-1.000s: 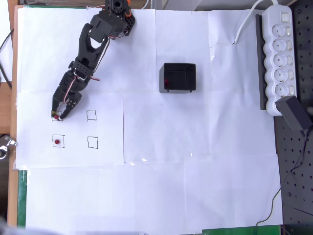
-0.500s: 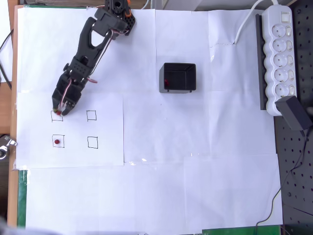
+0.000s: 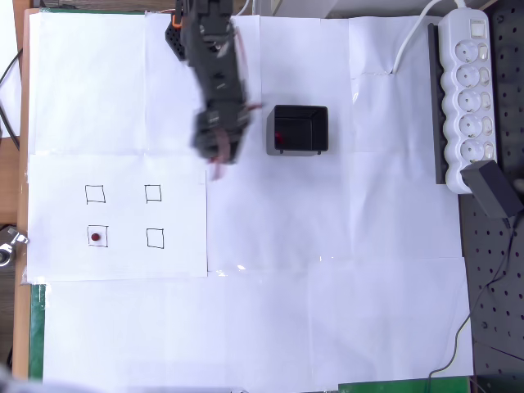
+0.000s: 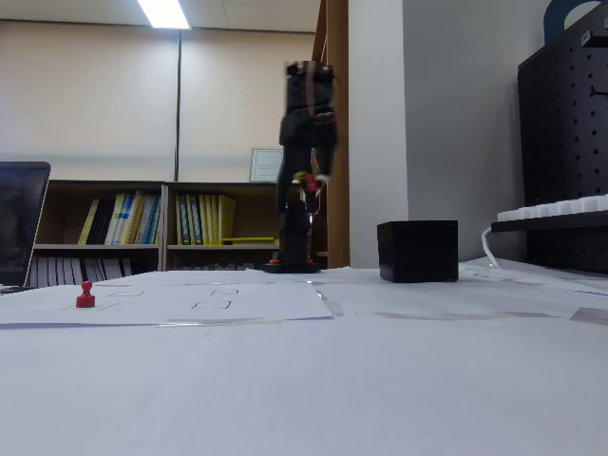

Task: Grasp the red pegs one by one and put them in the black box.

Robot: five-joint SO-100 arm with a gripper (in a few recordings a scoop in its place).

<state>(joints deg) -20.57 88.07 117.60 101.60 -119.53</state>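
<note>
One red peg [image 3: 97, 237] [image 4: 85, 295] stands in the lower left drawn square on the paper. The black box [image 3: 300, 129] [image 4: 418, 251] sits right of the arm, and a red peg [image 3: 279, 137] shows inside it by its left wall. My gripper [image 3: 218, 164] [image 4: 307, 182] is blurred, raised above the table just left of the box, jaws together. A small red bit, a red peg [image 4: 306, 184], shows between the fingers in the fixed view.
Three drawn squares [image 3: 153, 193] on the left sheet hold nothing. A white power strip [image 3: 465, 94] and a black adapter [image 3: 494, 189] lie along the right edge. The arm's base [image 3: 195, 18] stands at the top.
The gripper lifted off the upper left square with the peg and swung right towards the box. That square now holds nothing.
</note>
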